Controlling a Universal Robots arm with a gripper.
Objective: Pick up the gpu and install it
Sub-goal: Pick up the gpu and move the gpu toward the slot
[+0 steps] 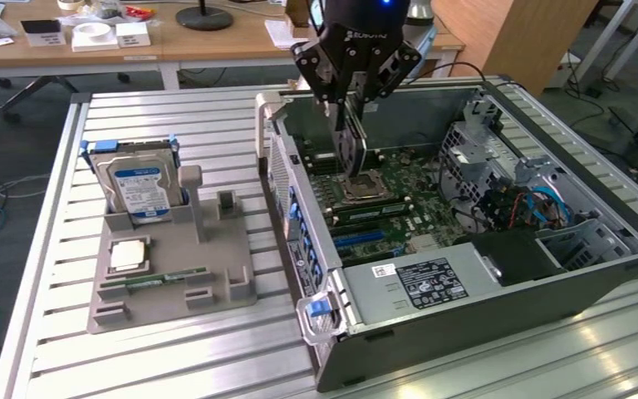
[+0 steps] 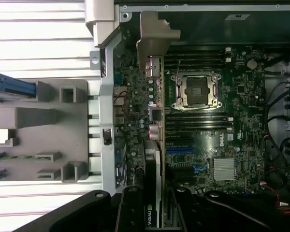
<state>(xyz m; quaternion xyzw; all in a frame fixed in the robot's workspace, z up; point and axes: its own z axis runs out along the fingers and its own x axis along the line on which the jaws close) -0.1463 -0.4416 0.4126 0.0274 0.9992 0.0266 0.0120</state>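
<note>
The gpu (image 1: 349,150) is a thin dark card with a silver end bracket (image 2: 152,34). It hangs on edge over the open computer case (image 1: 463,316), well above the green motherboard (image 1: 408,220) and beside the CPU socket (image 1: 364,189). My gripper (image 1: 350,104) is shut on its upper edge. In the wrist view the gpu (image 2: 155,121) runs edge-on along the board beside the case's rear wall, with the gripper (image 2: 154,212) clamped on it. The card hides the slot under it.
A grey holder (image 1: 164,291) sits on the slatted table at the exterior view's left. It carries an upright hard drive (image 1: 142,187), a processor chip (image 1: 127,253) and a green memory stick (image 1: 169,278). Drive cages and cables (image 1: 518,199) crowd the case's right side.
</note>
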